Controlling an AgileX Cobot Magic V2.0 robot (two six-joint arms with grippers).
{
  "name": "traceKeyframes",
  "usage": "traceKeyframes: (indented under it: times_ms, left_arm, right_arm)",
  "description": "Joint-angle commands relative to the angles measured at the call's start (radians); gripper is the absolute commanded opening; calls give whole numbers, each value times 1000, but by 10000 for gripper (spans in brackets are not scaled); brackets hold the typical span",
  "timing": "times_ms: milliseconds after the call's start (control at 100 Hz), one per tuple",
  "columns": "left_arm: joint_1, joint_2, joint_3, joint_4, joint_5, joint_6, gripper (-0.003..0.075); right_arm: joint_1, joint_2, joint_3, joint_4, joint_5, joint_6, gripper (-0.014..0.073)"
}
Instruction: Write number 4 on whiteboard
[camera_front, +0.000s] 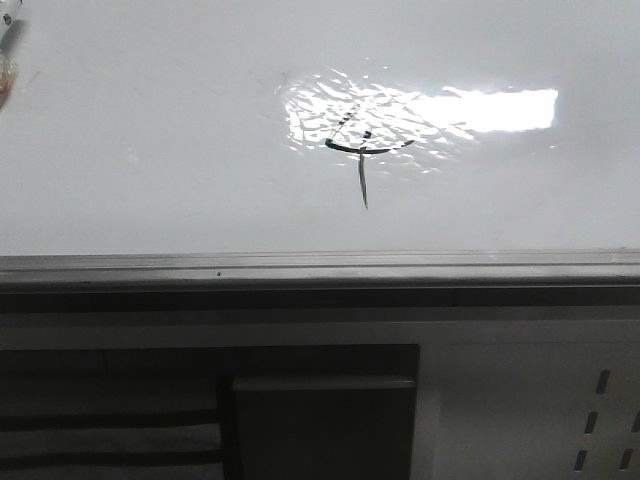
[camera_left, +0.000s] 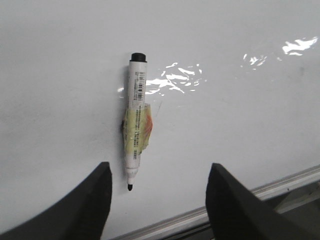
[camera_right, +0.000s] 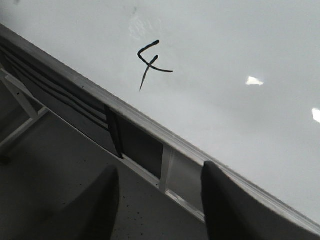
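Note:
The number 4 is drawn in thin black marker on the whiteboard, at the edge of a bright rippled reflection. It also shows in the right wrist view. A white marker with yellow tape round its body lies uncapped on the whiteboard, its black tip pointing toward my left gripper. That gripper is open and empty, still well above the board. My right gripper is open and empty, off the board over the dark floor. Neither gripper shows in the front view.
A grey metal edge rail runs along the board's near side, also in the left wrist view and the right wrist view. Below it are a dark frame and a white perforated panel. Something small shows at the far left edge.

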Motion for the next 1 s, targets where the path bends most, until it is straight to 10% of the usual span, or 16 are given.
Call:
traceKeyframes:
  times_ms: [0, 260, 500, 590, 990]
  left_arm:
    - [1, -104, 4, -4, -27, -6, 388]
    - [1, -338, 228, -15, -76, -6, 365]
    - [1, -379, 325, -15, -178, -6, 81]
    - [1, -379, 325, -15, -183, -6, -20]
    - [1, -379, 325, -15, -183, -6, -20]
  right_arm:
    - [-6, -3, 5, -10, -94, 19, 331]
    - [-6, -3, 111, -10, -270, 27, 235]
    - [-6, -3, 132, -10, -288, 27, -74]
    - [-6, -3, 132, -10, -282, 27, -72]
    - [-6, -3, 132, -10, -274, 27, -72]
